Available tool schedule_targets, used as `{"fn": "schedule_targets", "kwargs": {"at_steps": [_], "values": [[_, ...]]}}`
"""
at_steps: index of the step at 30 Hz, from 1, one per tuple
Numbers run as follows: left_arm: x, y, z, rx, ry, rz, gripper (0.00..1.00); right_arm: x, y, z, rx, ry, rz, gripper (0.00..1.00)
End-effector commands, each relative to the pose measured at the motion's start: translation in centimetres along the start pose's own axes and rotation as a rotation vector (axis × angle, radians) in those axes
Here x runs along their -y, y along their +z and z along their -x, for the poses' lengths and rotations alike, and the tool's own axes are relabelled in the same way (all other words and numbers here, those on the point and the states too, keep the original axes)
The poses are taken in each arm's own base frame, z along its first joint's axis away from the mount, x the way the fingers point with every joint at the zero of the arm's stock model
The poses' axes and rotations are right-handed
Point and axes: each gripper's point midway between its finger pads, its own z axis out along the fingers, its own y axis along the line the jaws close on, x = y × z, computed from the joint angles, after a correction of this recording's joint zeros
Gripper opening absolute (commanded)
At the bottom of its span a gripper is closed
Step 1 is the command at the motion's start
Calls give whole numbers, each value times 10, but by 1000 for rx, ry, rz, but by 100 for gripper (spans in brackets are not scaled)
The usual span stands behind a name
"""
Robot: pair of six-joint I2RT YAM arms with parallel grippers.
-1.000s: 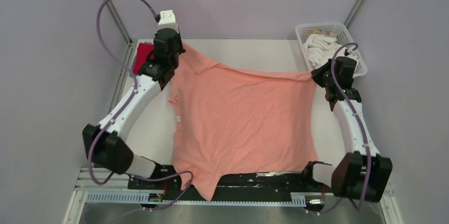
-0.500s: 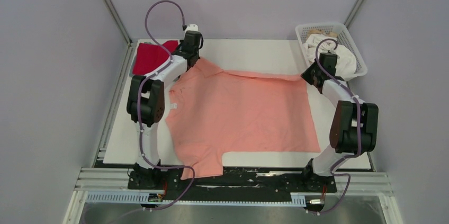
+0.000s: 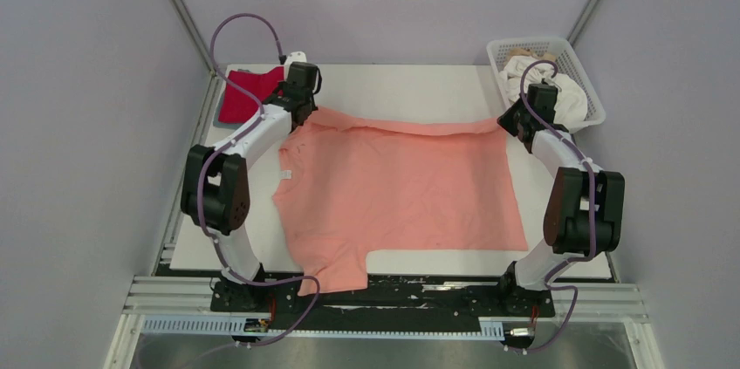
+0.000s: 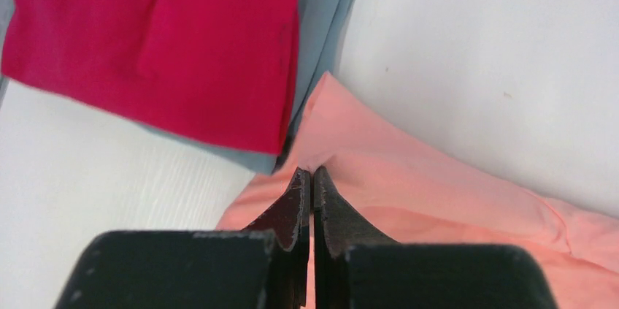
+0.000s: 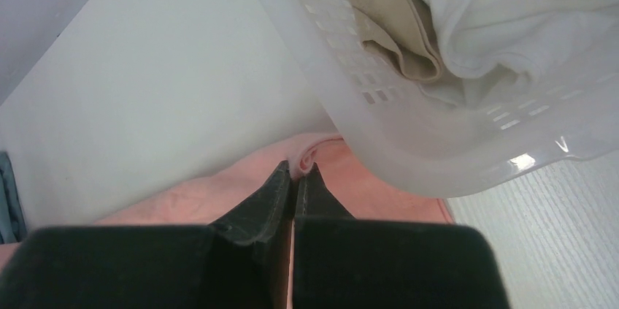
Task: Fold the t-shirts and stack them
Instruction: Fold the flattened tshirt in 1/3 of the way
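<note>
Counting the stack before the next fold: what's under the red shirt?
A grey-blue shirt lies under the red shirt, its edges sticking out. Anything beneath that is covered.

Basket crowds the right hand; red shirt borders the left hand.

Spread t-shirt mid-table, folded t-shirts far left, basket far right

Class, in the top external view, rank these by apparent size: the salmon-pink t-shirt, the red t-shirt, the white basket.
1. salmon-pink t-shirt
2. white basket
3. red t-shirt, though the left arm hides part of it.
</note>
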Motion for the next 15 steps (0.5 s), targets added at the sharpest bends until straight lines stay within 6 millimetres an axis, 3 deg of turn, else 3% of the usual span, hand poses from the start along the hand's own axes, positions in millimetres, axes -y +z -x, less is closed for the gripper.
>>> {"fn": "schedule_targets", "kwargs": {"at_steps": [1,6,11,15], "values": [[-16,-43,2,-3,-174,6,0,-14,-15,27,68,-54,25,1],[-23,-76,-33,-56,-217,47,0,-9,-18,25,58,-77,0,0],[-39,-116,-48,-70,-246,142,0,-7,-21,30,59,-112,-21,0],[-34,-138,-71,-125,-286,125,0,-4,-22,32,60,-127,-39,0]]}}
